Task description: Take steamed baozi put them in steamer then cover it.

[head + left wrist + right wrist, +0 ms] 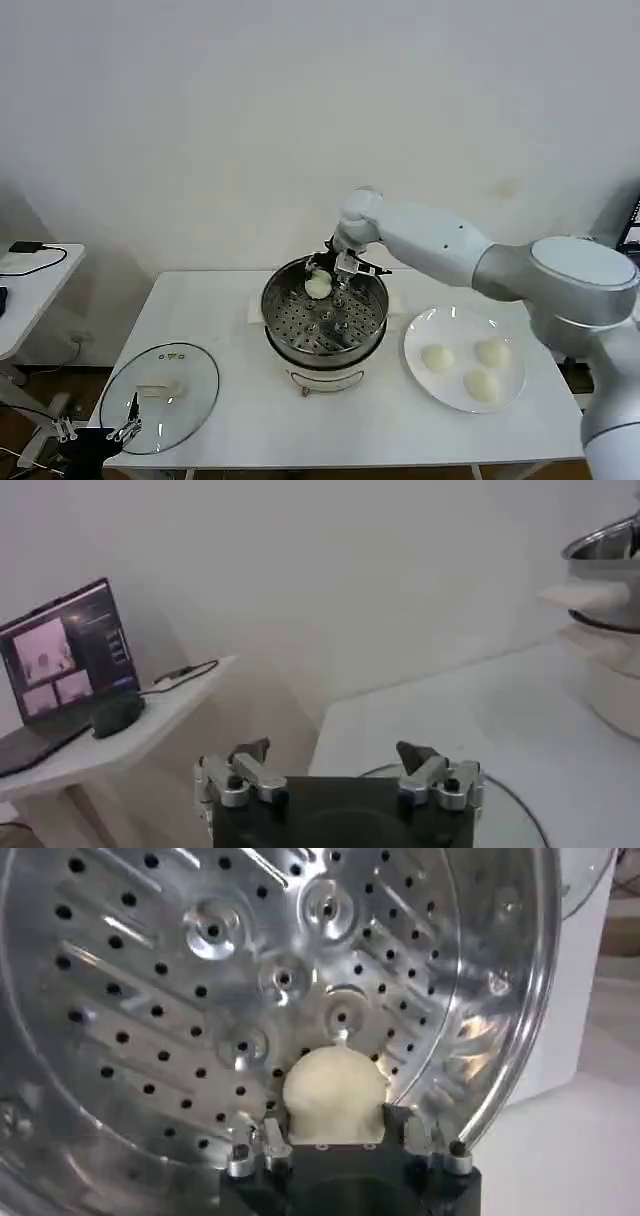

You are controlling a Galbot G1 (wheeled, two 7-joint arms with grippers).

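Right gripper [330,285] releasing first cream-white round bun [318,287] over shiny perforated steel steamer [285,340] mid-frame; three buns [438,357] still plated lower right, glass lid [195,385] off lower left; left gripper [338,770] wide open, parked

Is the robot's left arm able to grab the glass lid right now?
Probably yes. The left gripper hovers open at the near edge of the glass lid, which lies flat on the table with nothing on it. The pale handle looks free.

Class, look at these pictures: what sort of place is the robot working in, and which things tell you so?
Probably a robot test room, not a kitchen: plain white walls, a bare white table holding the steamer, and a side desk with an open laptop.
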